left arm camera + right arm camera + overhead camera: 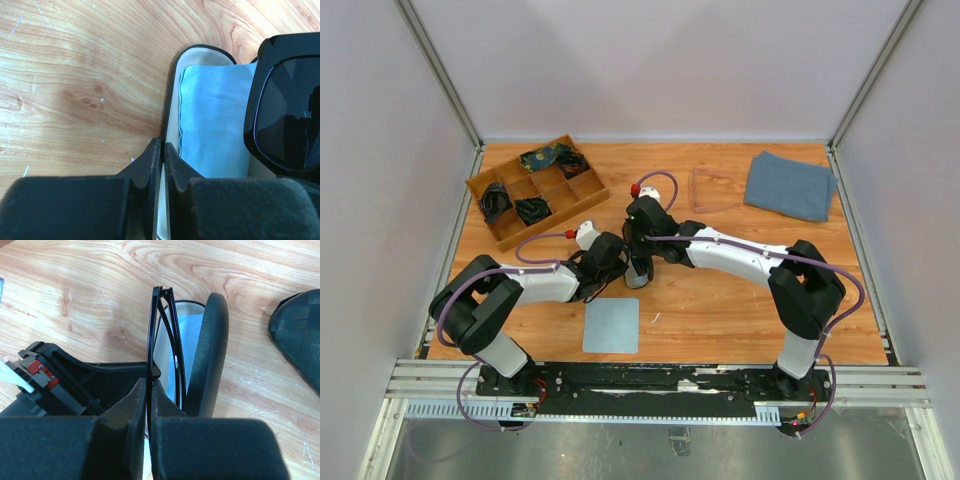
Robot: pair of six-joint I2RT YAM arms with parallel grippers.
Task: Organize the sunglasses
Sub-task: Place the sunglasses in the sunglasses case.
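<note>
My right gripper (149, 382) is shut on the thin black frame of the dark-lens sunglasses (160, 291). It holds them on edge over an open black hard case whose lid (210, 350) stands just to their right. My left gripper (162, 145) is shut on the rim of that case (174, 110). A light blue cloth (215, 120) lies inside it, and the black sunglasses (285, 115) hang over its right side. In the top view both grippers meet mid-table, left (618, 272) and right (640, 258). The pale pinkish translucent pair (715, 188) lies at the back right.
A wooden compartment tray (582, 188) with dark items stands at the back left. A folded blue-grey cloth (790, 185) lies at the back right. A light blue square cloth (611, 325) lies near the front. A black textured rounded object (297, 335) sits right of the case.
</note>
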